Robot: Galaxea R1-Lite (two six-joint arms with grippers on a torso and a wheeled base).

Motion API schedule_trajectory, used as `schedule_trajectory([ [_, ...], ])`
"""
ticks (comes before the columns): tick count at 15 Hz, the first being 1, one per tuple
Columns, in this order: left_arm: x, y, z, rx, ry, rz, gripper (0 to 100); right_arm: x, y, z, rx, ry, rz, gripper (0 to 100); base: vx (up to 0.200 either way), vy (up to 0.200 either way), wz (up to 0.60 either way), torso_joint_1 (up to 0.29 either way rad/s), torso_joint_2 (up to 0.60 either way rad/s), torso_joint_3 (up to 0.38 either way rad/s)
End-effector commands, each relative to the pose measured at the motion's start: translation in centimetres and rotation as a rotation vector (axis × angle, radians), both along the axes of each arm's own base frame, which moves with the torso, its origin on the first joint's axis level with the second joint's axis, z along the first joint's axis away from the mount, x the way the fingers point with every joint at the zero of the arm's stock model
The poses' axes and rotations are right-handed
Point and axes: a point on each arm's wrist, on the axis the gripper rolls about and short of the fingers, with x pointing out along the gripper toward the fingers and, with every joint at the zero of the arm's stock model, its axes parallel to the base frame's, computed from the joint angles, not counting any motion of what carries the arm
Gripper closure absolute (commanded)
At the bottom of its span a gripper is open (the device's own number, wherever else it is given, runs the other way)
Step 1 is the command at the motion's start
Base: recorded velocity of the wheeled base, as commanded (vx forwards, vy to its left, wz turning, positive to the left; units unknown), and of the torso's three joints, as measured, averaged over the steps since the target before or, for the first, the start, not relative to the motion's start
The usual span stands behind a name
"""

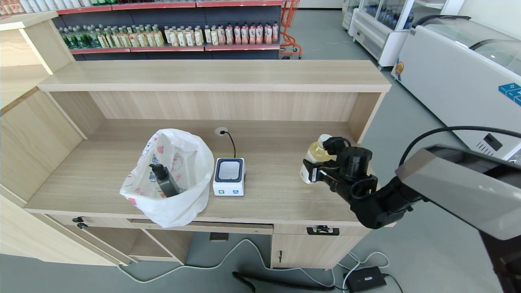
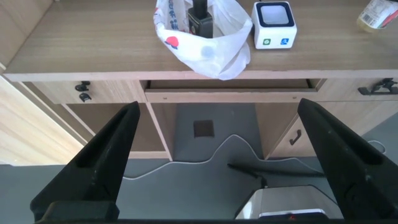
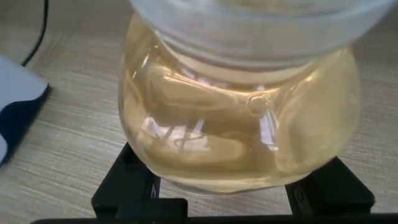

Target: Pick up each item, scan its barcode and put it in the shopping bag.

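My right claw [image 1: 323, 162] is clamped on the bottle of yellow liquid [image 1: 315, 154], well right of the scanner [image 1: 229, 176] on the counter [image 1: 276, 195]. My left claw [image 2: 219, 109] hangs spread wide out in front of and higher than the counter's front edge. Just left of the scanner sits the shopping bag [image 1: 191, 162] with 1 dark pump bottle [image 1: 165, 181] inside.

A light wooden counter surface [image 1: 268, 195] with a raised back ledge [image 1: 211, 76] stands on grey floor [image 1: 411, 122]. Behind the surface, red-edged shelves [image 1: 171, 49] hold rows of drink bottles [image 1: 179, 36]. To its right stand white chest freezers [image 1: 452, 73], and beneath it trail white cables [image 1: 228, 254].
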Motion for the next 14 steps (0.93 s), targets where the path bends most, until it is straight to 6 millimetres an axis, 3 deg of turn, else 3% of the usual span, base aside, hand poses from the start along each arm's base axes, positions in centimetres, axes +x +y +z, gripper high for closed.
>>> schedule_trajectory([
  [1, 0.0, 0.0, 0.0, 0.0, 0.0, 0.0, 0, -7.2, -3.9, 8.2, 0.176, 0.046, 0.053, 100, 0.0, 0.0, 0.0, 0.0, 0.0, 0.0],
  [3, 0.0, 0.0, 0.0, 0.0, 0.0, 0.0, 0, -12.9, -5.6, 13.1, 0.334, 0.093, 0.316, 100, 0.0, 0.0, 0.0, 0.0, 0.0, 0.0],
  [7, 0.0, 0.0, 0.0, 0.0, 0.0, 0.0, 0, -20.1, -6.1, 18.1, 0.431, 0.197, 0.733, 100, 0.0, 0.0, 0.0, 0.0, 0.0, 0.0],
  [10, 0.0, 0.0, 0.0, 0.0, 0.0, 0.0, 0, -23.4, -5.6, 19.8, 0.469, 0.25, 0.922, 100, 0.0, 0.0, 0.0, 0.0, 0.0, 0.0],
  [14, 0.0, 0.0, 0.0, 0.0, 0.0, 0.0, 0, -24.9, -4.8, 20.7, 0.466, 0.25, 0.999, 100, 0.0, 0.0, 0.0, 0.0, 0.0, 0.0],
])
